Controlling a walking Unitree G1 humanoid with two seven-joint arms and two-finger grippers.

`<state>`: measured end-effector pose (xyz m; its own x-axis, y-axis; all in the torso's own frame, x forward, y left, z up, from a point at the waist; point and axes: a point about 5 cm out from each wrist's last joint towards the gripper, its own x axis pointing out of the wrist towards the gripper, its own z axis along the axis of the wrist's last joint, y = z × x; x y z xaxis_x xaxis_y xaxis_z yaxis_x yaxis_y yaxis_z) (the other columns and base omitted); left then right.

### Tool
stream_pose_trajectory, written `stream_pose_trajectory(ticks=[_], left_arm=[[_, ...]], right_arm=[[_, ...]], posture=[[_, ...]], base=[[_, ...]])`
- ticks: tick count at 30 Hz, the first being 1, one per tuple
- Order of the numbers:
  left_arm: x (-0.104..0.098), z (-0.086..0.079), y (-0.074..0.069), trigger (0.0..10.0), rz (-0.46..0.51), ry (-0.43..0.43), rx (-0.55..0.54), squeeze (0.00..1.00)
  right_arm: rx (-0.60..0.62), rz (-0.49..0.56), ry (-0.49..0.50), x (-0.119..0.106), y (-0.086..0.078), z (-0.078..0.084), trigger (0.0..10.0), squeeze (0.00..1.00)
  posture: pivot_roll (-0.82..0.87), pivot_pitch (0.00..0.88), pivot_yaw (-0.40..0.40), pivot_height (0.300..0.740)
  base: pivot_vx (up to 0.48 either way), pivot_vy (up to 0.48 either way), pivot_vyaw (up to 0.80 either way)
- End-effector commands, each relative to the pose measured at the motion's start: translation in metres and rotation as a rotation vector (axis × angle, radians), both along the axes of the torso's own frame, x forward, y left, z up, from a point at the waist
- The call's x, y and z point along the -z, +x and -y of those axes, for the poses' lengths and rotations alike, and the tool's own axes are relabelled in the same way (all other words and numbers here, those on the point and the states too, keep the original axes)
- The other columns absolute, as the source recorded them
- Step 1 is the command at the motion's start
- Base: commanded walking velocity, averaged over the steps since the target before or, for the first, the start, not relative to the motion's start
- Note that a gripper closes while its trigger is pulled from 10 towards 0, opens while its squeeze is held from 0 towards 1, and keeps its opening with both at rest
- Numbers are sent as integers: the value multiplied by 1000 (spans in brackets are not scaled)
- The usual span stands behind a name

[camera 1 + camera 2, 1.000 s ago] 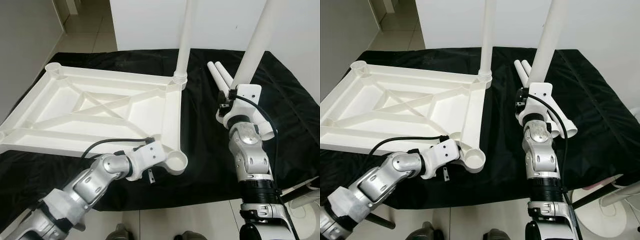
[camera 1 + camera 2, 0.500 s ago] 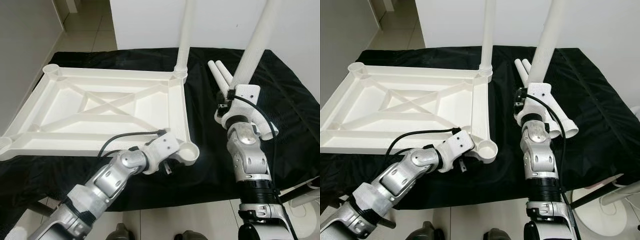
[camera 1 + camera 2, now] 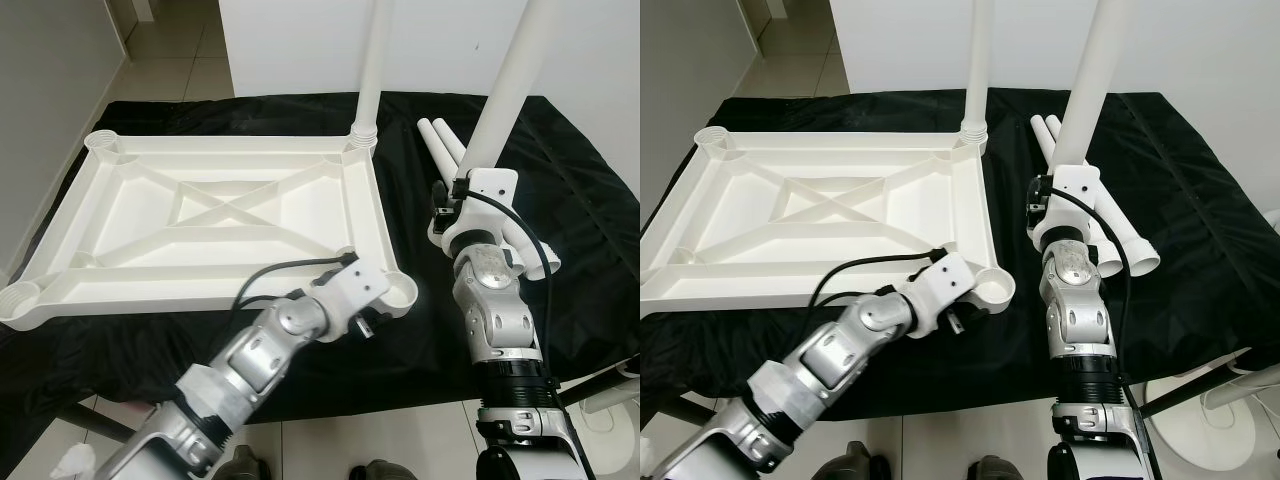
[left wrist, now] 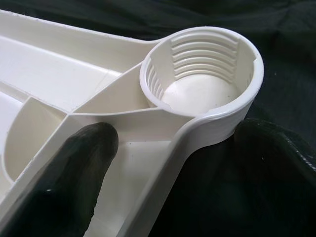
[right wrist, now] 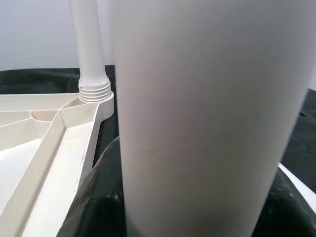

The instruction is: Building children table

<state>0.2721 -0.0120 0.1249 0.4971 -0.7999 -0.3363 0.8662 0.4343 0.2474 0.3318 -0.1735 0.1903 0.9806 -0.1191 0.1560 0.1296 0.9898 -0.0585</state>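
White ribbed tabletop [image 3: 210,215] lies upside down (one leg [image 3: 366,70] screwed in).

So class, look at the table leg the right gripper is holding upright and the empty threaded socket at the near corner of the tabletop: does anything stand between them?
Nothing visible does. The held leg stands upright in the right gripper, and bare black cloth separates it from the empty socket. The left gripper straddles the tabletop's rim beside that socket, leaving its mouth open.

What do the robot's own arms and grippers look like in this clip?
Both arms are jointed silver metal segments ending in white wrist housings. A black cable loops over each wrist, and the right arm has a black ribbed collar low down. The left gripper has thick, matte black, rounded fingers.
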Motion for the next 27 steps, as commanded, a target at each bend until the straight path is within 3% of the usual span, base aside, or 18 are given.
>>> stream_pose_trajectory(ticks=[1, 4, 8, 12, 18, 21, 27], left_arm=[[-6, 7, -1, 10000, 36, 3, 15, 0], [-14, 8, -1, 10000, 43, -24, 23, 0], [-37, -6, 2, 10000, 34, -130, 45, 0], [-45, -15, -2, 10000, 52, -154, 70, 0], [-47, -23, -5, 10000, 62, -156, 78, 0], [-42, -42, -7, 10000, 47, -133, 74, 0], [-42, -54, -7, 10000, 45, -147, 34, 0]], right_arm=[[6, 11, -2, -1, -1, 1, 10000, 0], [-3, 12, -7, -1, -2, -1, 10000, 0], [-26, 17, -31, 2, -5, -3, 10000, 0], [-35, 18, -43, 3, -6, -4, 10000, 0], [-67, 27, -50, 4, -8, -6, 10000, 0], [-159, 55, -44, 5, -14, -17, 10000, 0], [-232, 80, -35, 8, -21, -24, 10000, 0]], posture=[[-98, 78, 32, 740], [-92, 76, 32, 740], [-79, 64, 27, 740], [-74, 58, 23, 740], [-70, 49, 16, 740], [-65, 42, 6, 740], [-56, 30, -9, 740]], base=[[0, 0, 0], [0, 0, 0], [0, 0, 0], [0, 0, 0], [0, 0, 0], [0, 0, 0], [0, 0, 0]])
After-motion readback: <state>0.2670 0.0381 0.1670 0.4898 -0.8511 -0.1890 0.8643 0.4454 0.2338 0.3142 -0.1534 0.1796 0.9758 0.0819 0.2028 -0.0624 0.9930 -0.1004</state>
